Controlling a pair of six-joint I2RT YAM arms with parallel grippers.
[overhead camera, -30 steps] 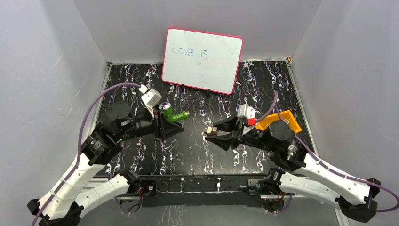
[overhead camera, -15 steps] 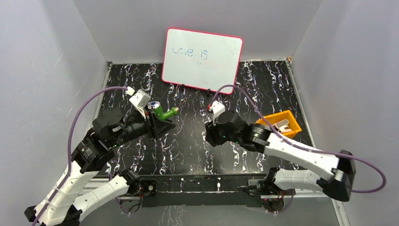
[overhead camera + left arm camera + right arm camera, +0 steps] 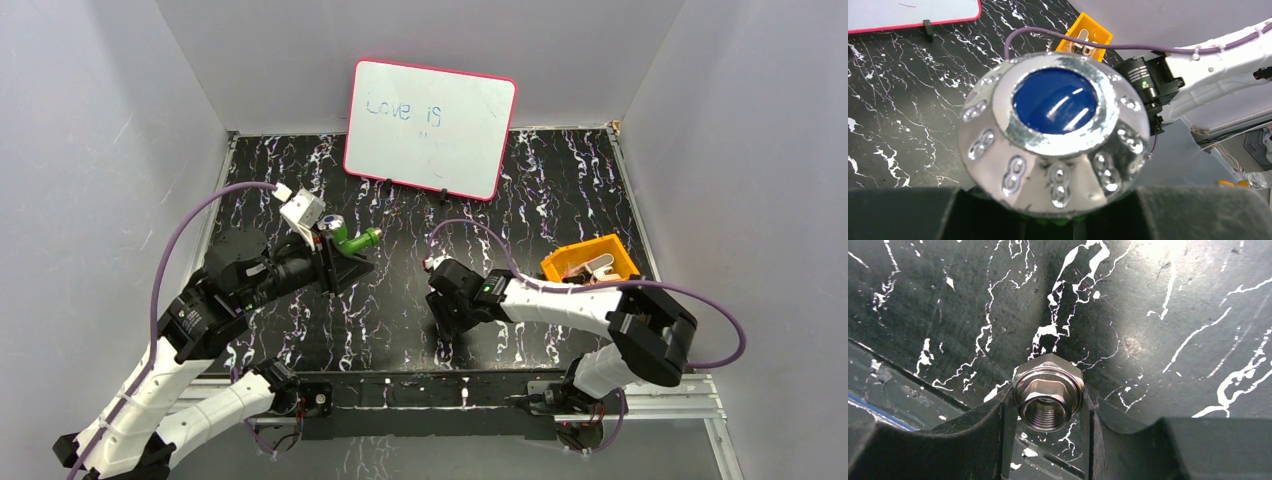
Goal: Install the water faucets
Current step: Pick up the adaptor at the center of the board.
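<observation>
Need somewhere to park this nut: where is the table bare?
Bare: the back right corner between whiteboard and tray; the middle strip between tap and right tool with nut. Crowded: around the left tool, and by the tray.

The left arm (image 3: 150, 385) climbs from its base at the near left, bends at the elbow and reaches toward the middle. The left gripper (image 3: 338, 258) is clamped on the green tap (image 3: 350, 240), which it holds aloft. The right arm (image 3: 560, 295) folds sharply at the elbow and stretches leftward, low. The right gripper (image 3: 447, 303) is tipped downward and pinches a threaded metal fitting (image 3: 1048, 400) between its fingers (image 3: 973, 440).
</observation>
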